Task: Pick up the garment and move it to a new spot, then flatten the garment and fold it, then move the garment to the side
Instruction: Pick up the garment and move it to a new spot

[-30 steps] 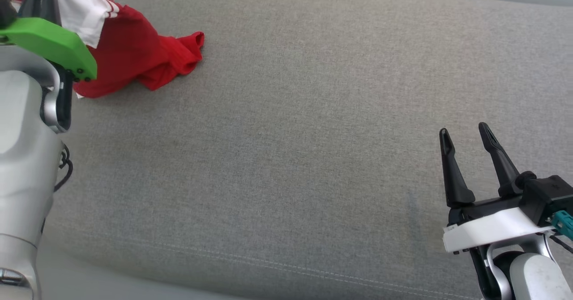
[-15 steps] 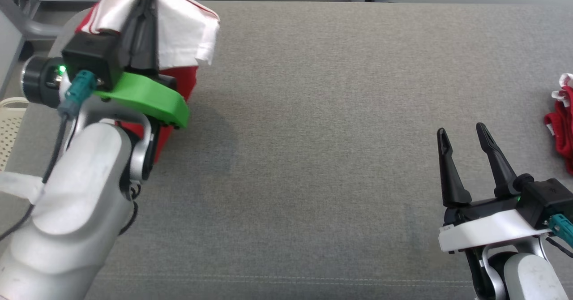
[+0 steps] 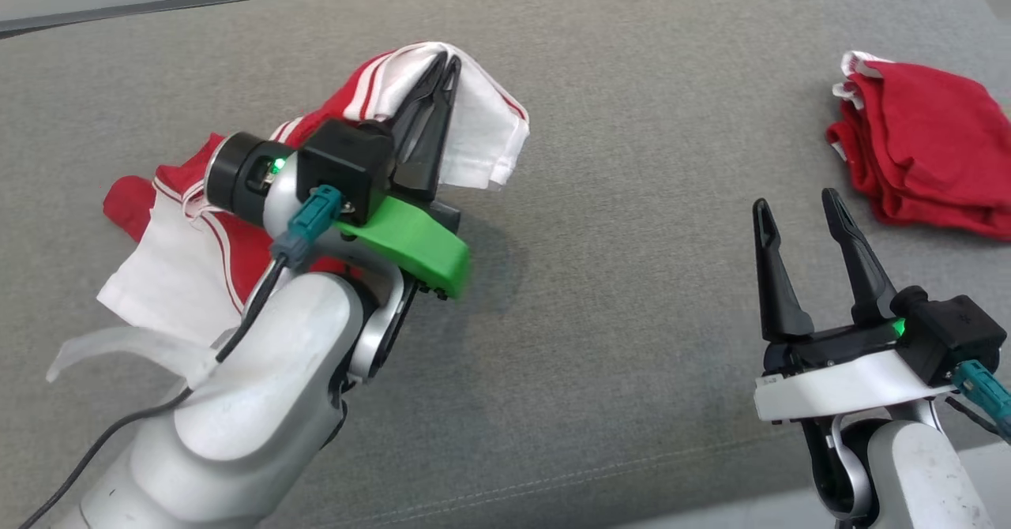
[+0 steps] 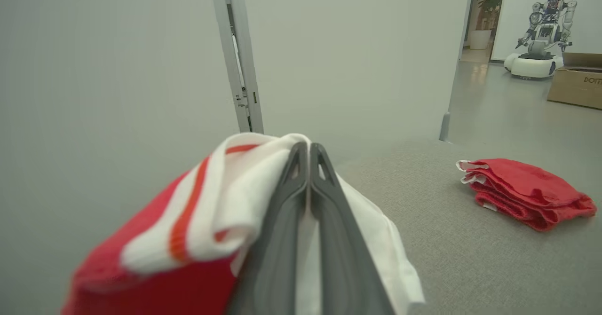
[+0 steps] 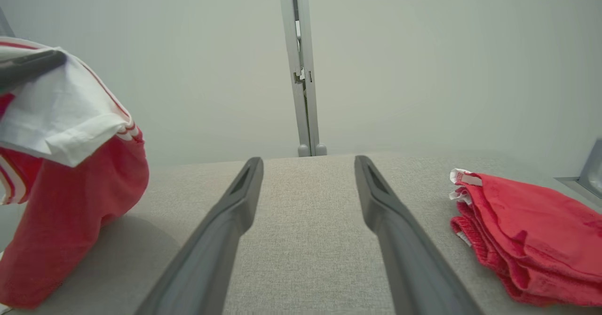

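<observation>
The garment (image 3: 482, 142) is red with white panels and red-striped trim. My left gripper (image 3: 446, 61) is shut on a white fold of it and holds that part up off the grey surface, while the rest trails down to the left. The left wrist view shows the garment (image 4: 207, 216) draped over both sides of the left gripper (image 4: 308, 146). My right gripper (image 3: 795, 201) stands open at the lower right with nothing between its fingers. From the right wrist, the right gripper (image 5: 308, 161) points over bare grey fabric, and the garment (image 5: 70, 197) hangs at the far left.
A folded red pile (image 3: 924, 150) lies on the grey padded surface (image 3: 632, 118) at the upper right, also seen as the folded pile (image 4: 522, 192) and the folded pile (image 5: 531, 240). Pale walls stand behind. Another robot (image 4: 541, 28) and a cardboard box (image 4: 576, 80) are far off.
The head camera has swung, bringing the folded red pile fully into view. My left gripper stays shut on the garment and now sits nearer the picture's middle. The right gripper stays open.
</observation>
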Motion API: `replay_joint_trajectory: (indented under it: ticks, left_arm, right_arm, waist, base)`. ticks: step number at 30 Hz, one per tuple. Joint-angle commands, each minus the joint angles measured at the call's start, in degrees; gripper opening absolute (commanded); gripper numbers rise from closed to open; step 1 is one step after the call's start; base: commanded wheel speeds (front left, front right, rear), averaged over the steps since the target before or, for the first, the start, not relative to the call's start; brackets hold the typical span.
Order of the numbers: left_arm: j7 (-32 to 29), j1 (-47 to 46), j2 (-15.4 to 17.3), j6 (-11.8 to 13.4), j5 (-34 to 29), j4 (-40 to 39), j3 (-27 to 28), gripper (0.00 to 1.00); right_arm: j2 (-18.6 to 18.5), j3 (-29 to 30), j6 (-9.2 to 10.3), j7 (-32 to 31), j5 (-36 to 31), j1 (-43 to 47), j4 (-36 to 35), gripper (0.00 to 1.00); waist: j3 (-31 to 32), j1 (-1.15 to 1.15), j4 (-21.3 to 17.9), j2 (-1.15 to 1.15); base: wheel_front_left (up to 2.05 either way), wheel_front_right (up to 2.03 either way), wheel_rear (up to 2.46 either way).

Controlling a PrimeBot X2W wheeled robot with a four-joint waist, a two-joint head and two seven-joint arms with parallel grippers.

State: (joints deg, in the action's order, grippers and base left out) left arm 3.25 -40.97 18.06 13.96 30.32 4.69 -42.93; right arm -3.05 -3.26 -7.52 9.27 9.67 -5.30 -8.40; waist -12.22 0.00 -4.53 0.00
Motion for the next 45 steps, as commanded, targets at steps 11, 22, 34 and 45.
replay_joint_trajectory:
  ticks: [11, 22, 34, 45]
  left_arm:
    - [-4.48, -6.64, -4.12, -4.95, 0.11, 10.14, -4.60, 0.00]
    - [-2.85, -8.60, -8.98, -11.22, 2.07, 22.72, -7.56, 1.00]
    - [3.12, -6.26, -10.13, -14.16, 1.09, 16.90, -10.59, 1.00]
    - [5.64, 0.99, -1.14, -6.25, 2.65, 6.39, -4.30, 1.00]
  right_arm:
    - [0.13, -1.81, 0.06, 4.19, 4.27, -2.56, 3.82, 1.00]
    - [0.14, -1.76, 0.06, 5.86, 6.27, -4.15, 6.40, 1.00]
    - [0.09, 0.22, 0.06, 6.02, 4.12, -4.89, 7.58, 1.00]
    - [0.07, 1.02, 0.06, 5.11, 1.93, -4.00, 7.93, 1.00]
  waist:
    - [-10.20, 0.00, -17.66, 0.00]
    - [-13.95, 0.00, -18.62, 0.00]
    - [-10.64, 0.00, -12.70, 0.00]
    - [-6.34, 0.00, -5.94, 0.00]
  base:
    - [0.00, 0.00, 0.00]
    - [0.00, 0.00, 0.00]
    - [0.00, 0.00, 0.00]
    - [0.00, 0.00, 0.00]
